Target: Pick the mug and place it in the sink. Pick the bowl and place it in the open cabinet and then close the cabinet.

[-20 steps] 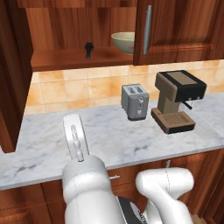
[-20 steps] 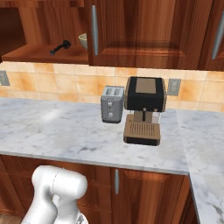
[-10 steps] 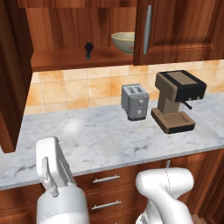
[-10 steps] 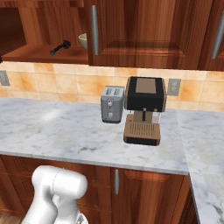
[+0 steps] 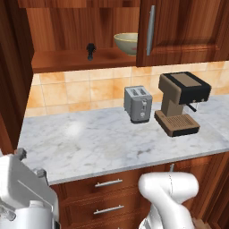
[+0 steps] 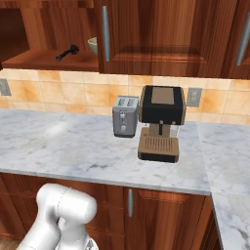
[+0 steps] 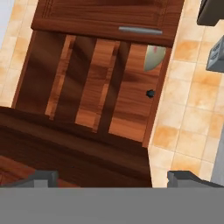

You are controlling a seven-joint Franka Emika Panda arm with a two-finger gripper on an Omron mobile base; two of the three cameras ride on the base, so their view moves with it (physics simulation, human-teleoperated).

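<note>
Marble counter [image 5: 103, 143]: toaster [image 5: 137, 103], coffee machine [image 5: 181, 103]. Above the toaster, cabinet [image 5: 80, 44], one door open; bowl [image 5: 126, 43] on its shelf, small black item [image 5: 91, 50] beside it. Hand view and left base view show my pincer [image 7: 113, 178], released, empty, facing the cabinet. Since earlier, my arm has dropped to the left base view's lower-left corner.

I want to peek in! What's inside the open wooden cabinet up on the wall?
On the cabinet shelf sit the bowl and a small black thing. The closed right door covers part of the bowl and whatever lies behind it.
</note>
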